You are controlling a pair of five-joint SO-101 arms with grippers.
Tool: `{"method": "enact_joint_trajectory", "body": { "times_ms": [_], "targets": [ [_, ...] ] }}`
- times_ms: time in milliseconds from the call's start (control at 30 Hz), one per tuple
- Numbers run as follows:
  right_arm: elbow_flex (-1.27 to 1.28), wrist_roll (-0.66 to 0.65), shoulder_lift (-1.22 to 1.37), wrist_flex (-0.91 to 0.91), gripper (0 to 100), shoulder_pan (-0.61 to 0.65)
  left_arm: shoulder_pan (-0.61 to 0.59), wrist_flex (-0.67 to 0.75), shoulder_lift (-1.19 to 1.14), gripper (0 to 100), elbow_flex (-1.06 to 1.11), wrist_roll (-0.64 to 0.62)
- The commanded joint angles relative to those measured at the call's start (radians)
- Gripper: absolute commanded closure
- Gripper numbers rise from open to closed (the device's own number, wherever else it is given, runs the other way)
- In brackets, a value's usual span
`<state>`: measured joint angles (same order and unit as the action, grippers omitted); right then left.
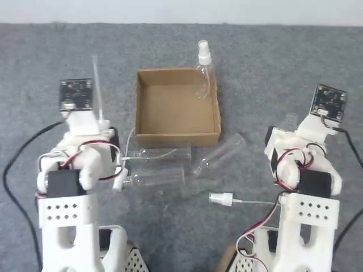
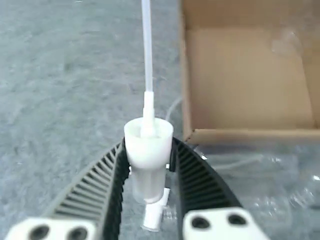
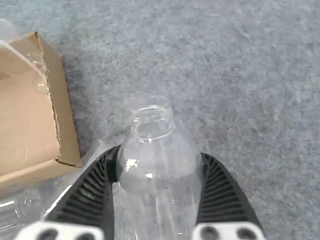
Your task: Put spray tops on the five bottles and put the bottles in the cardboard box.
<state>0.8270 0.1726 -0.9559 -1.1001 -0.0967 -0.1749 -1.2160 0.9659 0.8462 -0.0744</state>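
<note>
Right now we see the left gripper (image 2: 148, 152) pinching a white spray top (image 2: 148, 135) by its collar, with the dip tube pointing away from the wrist. It sits at nine o'clock of the cardboard box (image 1: 177, 136). Our right gripper (image 3: 159, 156), at three o'clock of the box, is clamped around an uncapped clear bottle (image 3: 152, 165). A capped bottle (image 1: 204, 73) stands in the box's one o'clock corner. On the grey carpet (image 1: 57, 56), three more bottles (image 1: 164, 153) lie just at six o'clock of the box. A loose spray top (image 1: 221, 198) lies at five o'clock, near the right arm.
</note>
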Motion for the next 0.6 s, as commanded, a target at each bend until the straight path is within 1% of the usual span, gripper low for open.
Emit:
{"method": "enact_joint_trajectory", "body": {
  "times_ms": [0,100,233,300,567],
  "targets": [
    [-0.012,0.009,-0.021,0.028,95.4,0.021,-0.049,0.048,0.025,99,-0.008,-0.023],
    [-0.011,0.009,-0.019,0.028,95.4,0.021,-0.057,0.054,-0.018,99,-0.013,-0.023],
    [-0.011,0.009,-0.019,0.027,95.4,0.021,-0.064,0.115,-0.155,99,-0.028,-0.023],
    [-0.011,0.009,-0.019,0.027,95.4,0.025,-0.097,0.126,-0.222,99,-0.058,-0.028],
    [-0.003,0.008,-0.019,0.028,95.4,0.036,-0.190,0.132,-0.430,99,-0.154,-0.167]
  ]
}}
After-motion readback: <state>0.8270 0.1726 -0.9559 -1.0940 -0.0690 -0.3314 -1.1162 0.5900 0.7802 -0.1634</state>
